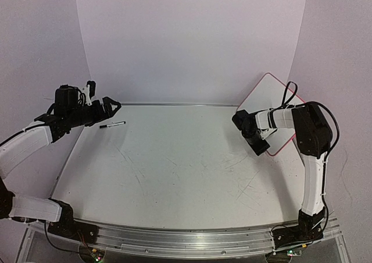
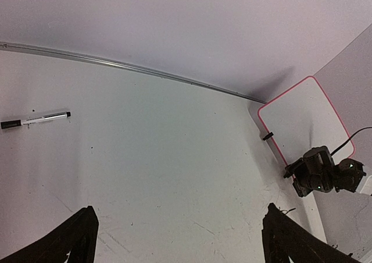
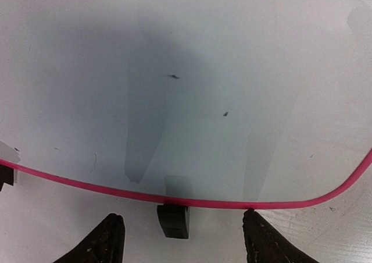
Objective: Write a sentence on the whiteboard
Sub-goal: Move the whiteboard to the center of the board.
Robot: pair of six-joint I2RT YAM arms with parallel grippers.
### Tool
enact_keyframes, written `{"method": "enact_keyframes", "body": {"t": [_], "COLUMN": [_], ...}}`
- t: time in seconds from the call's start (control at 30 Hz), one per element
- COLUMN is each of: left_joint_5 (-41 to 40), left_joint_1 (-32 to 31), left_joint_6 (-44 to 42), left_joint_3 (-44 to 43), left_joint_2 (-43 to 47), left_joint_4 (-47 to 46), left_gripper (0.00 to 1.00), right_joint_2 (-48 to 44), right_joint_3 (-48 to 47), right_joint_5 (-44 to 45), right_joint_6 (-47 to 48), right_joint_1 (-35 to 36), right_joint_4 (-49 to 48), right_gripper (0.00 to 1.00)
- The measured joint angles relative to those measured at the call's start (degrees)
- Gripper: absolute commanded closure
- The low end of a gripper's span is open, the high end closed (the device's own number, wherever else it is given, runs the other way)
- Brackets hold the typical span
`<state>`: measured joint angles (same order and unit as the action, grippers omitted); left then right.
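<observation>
Whiteboard [image 3: 232, 53] lies just ahead of right tool [image 3: 181, 216], clip foot [image 3: 174, 221] nearest.

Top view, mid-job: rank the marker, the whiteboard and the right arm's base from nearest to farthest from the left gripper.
1. Marker: lying right beside the left gripper, on the left side.
2. Whiteboard: across the workspace, at the back right corner.
3. Right arm's base: at the near right edge, farthest.

Right arm [image 1: 285, 118] hides the lower part of the whiteboard [image 1: 264, 91] — one clip foot [image 3: 4, 176] is cut off at left — marker [image 2: 35, 120] print unreadably small.
</observation>
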<state>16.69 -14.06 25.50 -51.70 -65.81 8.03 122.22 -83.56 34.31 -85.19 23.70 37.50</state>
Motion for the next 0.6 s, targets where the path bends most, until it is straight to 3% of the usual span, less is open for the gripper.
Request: {"method": "enact_keyframes", "body": {"t": [0.13,0.23,0.43,0.6], "left_joint_5": [-0.3,-0.3,-0.3,-0.3], "left_joint_1": [-0.3,-0.3,-0.5,-0.5], "left_joint_6": [0.0,0.0,0.0,0.0], "left_joint_3": [0.0,0.0,0.0,0.0], "left_joint_2": [-0.2,-0.2,-0.2,-0.2], "left_joint_4": [0.0,0.0,0.0,0.0], "left_gripper": [0.01,0.01,0.01,0.01], "right_joint_2": [1.4,2.1,2.5,2.5], "right_joint_3": [-0.7,-1.0,-1.2,-1.2], "right_joint_5": [0.1,0.0,-0.5,-0.7], "right_joint_6": [-0.2,-0.1,-0.2,0.6], "right_joint_1": [-0.1,-0.5,-1.2,-1.2], "right_joint_4": [-0.2,-0.1,0.1,0.2], "right_gripper": [0.40,0.50,0.54,0.64]}}
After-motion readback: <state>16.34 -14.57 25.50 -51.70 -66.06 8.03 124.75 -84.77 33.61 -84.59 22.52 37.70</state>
